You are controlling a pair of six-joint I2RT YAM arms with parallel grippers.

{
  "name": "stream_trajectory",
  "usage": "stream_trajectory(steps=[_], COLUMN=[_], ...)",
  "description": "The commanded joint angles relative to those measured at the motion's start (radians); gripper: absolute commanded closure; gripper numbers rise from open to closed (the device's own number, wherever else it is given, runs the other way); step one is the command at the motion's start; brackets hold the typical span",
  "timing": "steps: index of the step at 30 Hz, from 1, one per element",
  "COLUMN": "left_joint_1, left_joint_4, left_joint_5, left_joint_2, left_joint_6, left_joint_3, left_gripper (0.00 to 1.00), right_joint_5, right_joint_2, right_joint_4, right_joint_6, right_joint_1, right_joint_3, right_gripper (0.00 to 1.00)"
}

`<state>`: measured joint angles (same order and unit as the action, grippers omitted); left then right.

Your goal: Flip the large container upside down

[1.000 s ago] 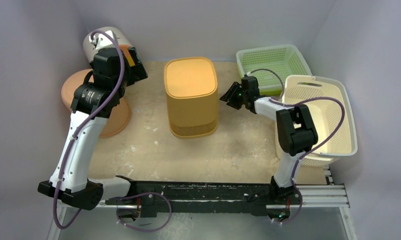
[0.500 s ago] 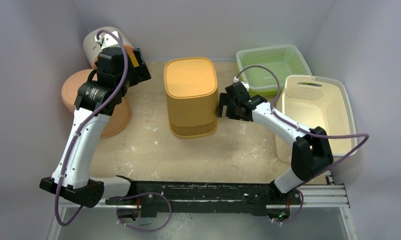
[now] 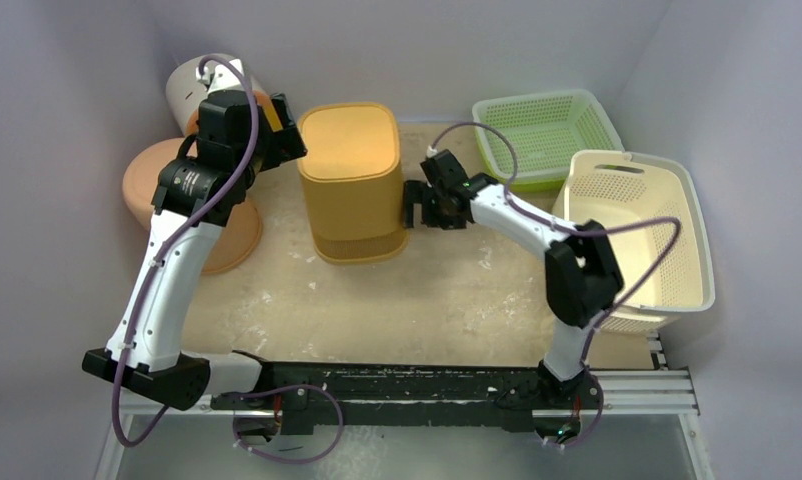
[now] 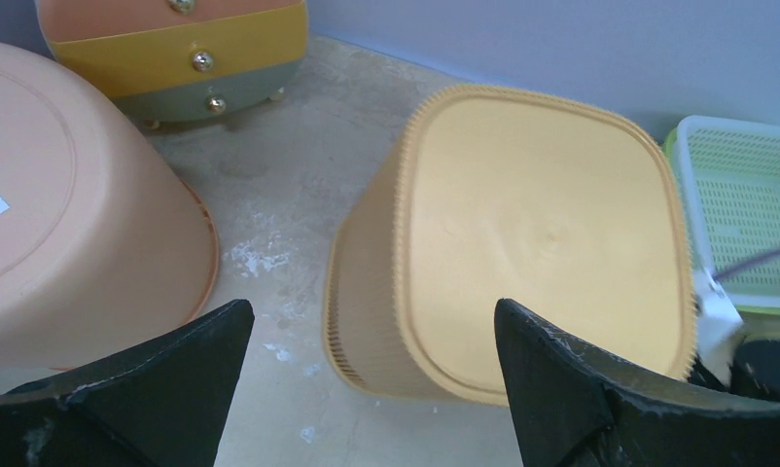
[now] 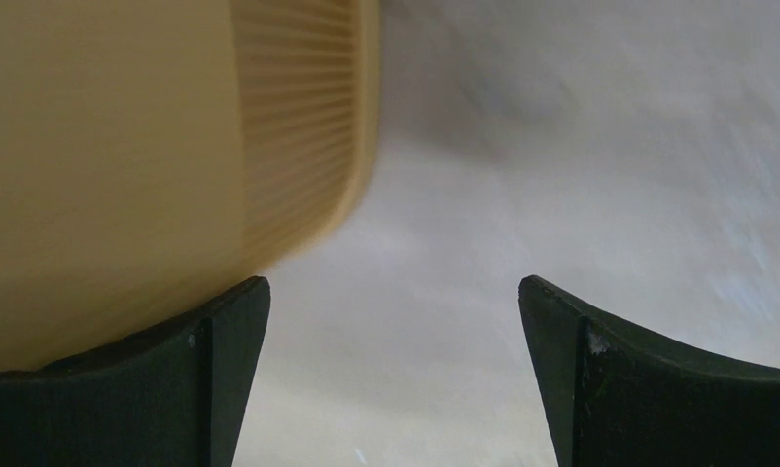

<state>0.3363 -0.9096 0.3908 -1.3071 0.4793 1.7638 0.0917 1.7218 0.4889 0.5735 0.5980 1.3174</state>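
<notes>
large container (image 3: 674, 225): the cream tub is sitting open side up on the right edge of the table (image 3: 457, 290), well off to the right of the right claw and a bit closer to the arm bases. Neither claw is anywhere near it. From above, the right arm's elbow covers part of its left rim.
right claw (image 5: 394, 282): fingers spread wide with only bare table showing in the gap, so it's holding nothing. It points left, away from the cream tub.
yellow bin (image 3: 349, 155): the tall one, standing base up with its slotted rim down. It's immediately left of the right claw, and its wall fills the wrist view just past one finger. Can't tell if they actually touch.
left claw (image 4: 372, 306): also gaping wide and empty, up above the yellow bin's far left corner and looking down on its smooth base.
green basket (image 3: 542, 130): behind and to the right of the right claw, open side up, just beside the cream tub's far end.
peach tub (image 3: 167, 180): flipped over, white label on its base, left of the left claw and partly under that arm.
little drawer unit (image 4: 172, 49): past the peach tub against the back wall, three drawers with round knobs.
</notes>
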Motion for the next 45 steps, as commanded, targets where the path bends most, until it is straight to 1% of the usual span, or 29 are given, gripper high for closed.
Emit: stream_trajectory(steps=[1,3,5,7,8,11,15,17,21,24,26,29,33,35,37,41,45], left_joint_1=[0.001,0.001,0.001,0.001,0.0,0.0,0.0,0.001,0.0,0.0,0.0,0.001,0.001,0.0,0.001,-0.002,-0.011], left_joint_4=[0.016,0.02,0.03,0.034,0.034,0.03,0.09,0.114,0.153,0.213,0.266,0.399,0.634,0.715,0.777,0.846,0.866], left_joint_5=[-0.057,-0.091,-0.138,-0.177,-0.195,-0.255,-0.462,-0.511,-0.458,-0.389,-0.318,-0.192,-0.106,-0.093,-0.09,-0.05,-0.006], left_joint_2=[0.003,0.002,0.002,0.003,0.005,0.026,0.096,0.132,0.203,0.236,0.242,0.243,0.186,0.12,0.051,-0.063,-0.171], left_joint_6=[-0.002,-0.001,0.0,-0.001,-0.004,-0.026,-0.06,-0.045,-0.031,-0.031,-0.021,0.009,0.049,0.059,0.061,0.043,0.033], left_joint_3=[0.042,0.042,0.037,0.033,0.028,0.002,-0.089,-0.163,-0.378,-0.5,-0.573,-0.689,-0.831,-0.853,-0.844,-0.79,-0.698], left_gripper=[0.09,0.09,0.09,0.09,0.09,0.1,0.15,0.17,0.18,0.18,0.18,0.17,0.17,0.17,0.17,0.16,0.14], right_joint_5=[-0.121,-0.143,-0.16,-0.168,-0.151,-0.072,-0.022,-0.012,0.037,0.099,0.107,0.098,0.112,0.114,0.121,0.15,0.156], right_joint_2=[0.215,0.326,0.425,0.482,0.487,0.435,0.304,0.247,0.138,0.074,0.035,-0.01,-0.054,-0.059,-0.061,-0.081,-0.109], right_joint_4=[-0.16,-0.174,-0.148,-0.115,-0.109,-0.132,-0.151,-0.145,-0.112,-0.06,-0.03,-0.008,0.016,0.04,0.064,0.089,0.1], right_joint_6=[-0.02,-0.009,-0.001,0.033,0.038,0.023,0.008,0.003,-0.033,-0.058,-0.072,-0.08,-0.101,-0.12,-0.139,-0.161,-0.173], right_joint_1=[0.007,0.007,0.007,0.007,0.008,0.003,-0.026,-0.049,-0.078,-0.086,-0.103,-0.14,-0.192,-0.219,-0.239,-0.258,-0.284], right_joint_3=[0.296,0.434,0.562,0.645,0.66,0.607,0.464,0.404,0.326,0.317,0.317,0.324,0.351,0.375,0.4,0.413,0.393], right_gripper=[0.0,0.0,0.0,0.0,0.0,0.0,0.0,0.0,0.0,0.0,0.0,0.0,0.0,0.0,0.0,0.0,0.0])
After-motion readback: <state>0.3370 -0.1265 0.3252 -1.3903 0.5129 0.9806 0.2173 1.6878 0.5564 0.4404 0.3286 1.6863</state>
